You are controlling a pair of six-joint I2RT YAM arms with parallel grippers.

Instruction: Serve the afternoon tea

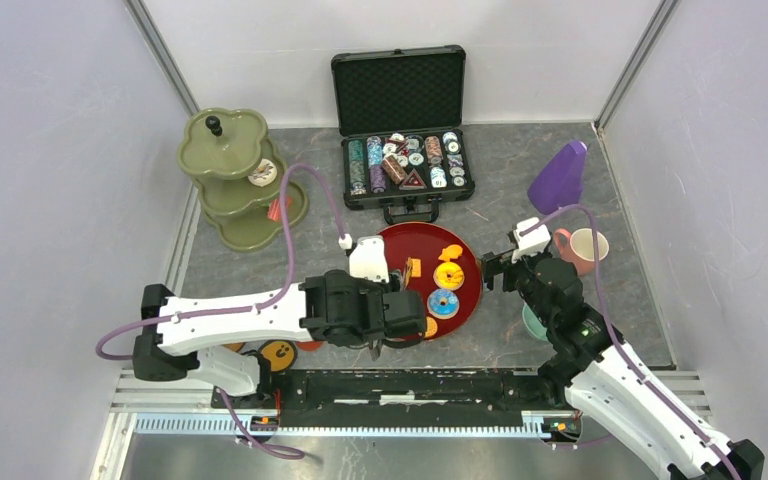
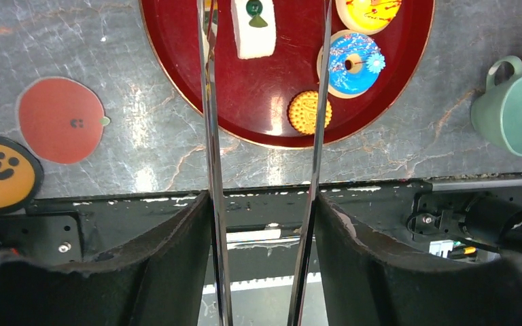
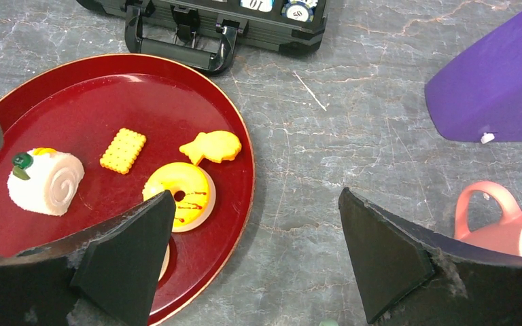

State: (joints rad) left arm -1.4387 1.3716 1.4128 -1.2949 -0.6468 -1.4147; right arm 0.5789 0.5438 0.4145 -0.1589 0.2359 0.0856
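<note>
Over near edge of red tray [image 1: 465, 262]: left gripper [image 2: 262, 102] tongs parted, empty; right gripper [image 3: 258, 251] wide open. Round biscuit [image 2: 304, 112] just beside right blade — centre over it, lower, then close.

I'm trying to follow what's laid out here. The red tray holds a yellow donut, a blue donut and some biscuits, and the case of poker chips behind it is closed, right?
Not quite: the case of poker chips stands open, its lid raised and the chips in plain sight, as the top view shows. The rest holds: the red tray carries a yellow donut, a blue donut and biscuits.
</note>
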